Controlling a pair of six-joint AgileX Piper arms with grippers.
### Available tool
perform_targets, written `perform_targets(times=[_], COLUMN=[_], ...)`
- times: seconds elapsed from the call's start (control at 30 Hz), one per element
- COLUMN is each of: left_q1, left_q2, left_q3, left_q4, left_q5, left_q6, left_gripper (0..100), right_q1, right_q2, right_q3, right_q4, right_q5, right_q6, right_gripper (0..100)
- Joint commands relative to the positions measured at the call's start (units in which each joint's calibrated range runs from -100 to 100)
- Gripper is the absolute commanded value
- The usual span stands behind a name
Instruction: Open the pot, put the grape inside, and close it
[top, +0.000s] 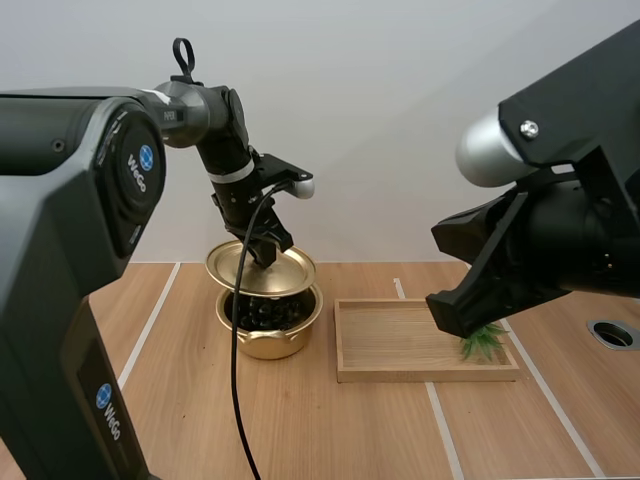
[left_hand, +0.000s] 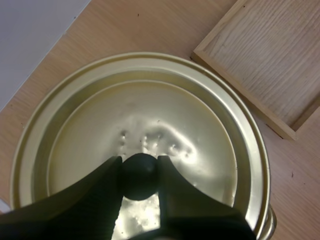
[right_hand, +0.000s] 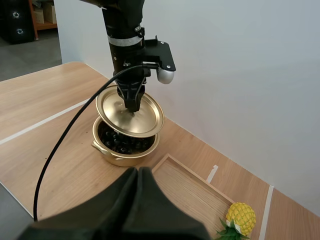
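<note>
The fingers of the left gripper pinch the black knob, holding the gold lid tilted just above the pot. The pot stands toward the table's far edge, beside the wooden tray, with dark grapes inside. The right gripper's fingers lie together, empty. To close well, the lid likely needs levelling and centring over the rim before lowering. The right wrist view reveals a toy pineapple near the tray's right edge; in the high view the right gripper covers all but its leaves.
</note>
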Motion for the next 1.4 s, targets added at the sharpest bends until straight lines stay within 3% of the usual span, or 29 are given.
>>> perform_targets(times=[0.0, 0.37, 1.0, 1.23, 1.37], left_q1=[-0.17, -0.17, 0.05, 2.91, 3.47], left_q2=[0.1, 0.1, 0.1, 0.1, 0.1], left_q3=[-0.6, 1.7, 9.4, 11.6, 13.1], left_q4=[-2.5, -5.2, -7.2, -12.9, -13.3], left_q5=[1.0, 1.4, -10.9, -11.0, -11.8], left_q6=[0.1, 0.8, 3.9, 8.5, 9.6], left_gripper=[0, 0, 0, 0, 0], right_q1=[-0.2, -0.2, -0.2, -0.2, -0.2], right_q2=[-0.4, -0.4, -0.4, -0.4, -0.4], right_q3=[0.1, 0.1, 0.1, 0.1, 0.1], right_q4=[-0.4, -0.9, -1.2, -1.2, -1.2], right_q5=[0.0, 0.0, 0.0, 0.0, 0.0], right_q6=[0.1, 0.1, 0.1, 0.1, 0.1], right_gripper=[0, 0, 0, 0, 0])
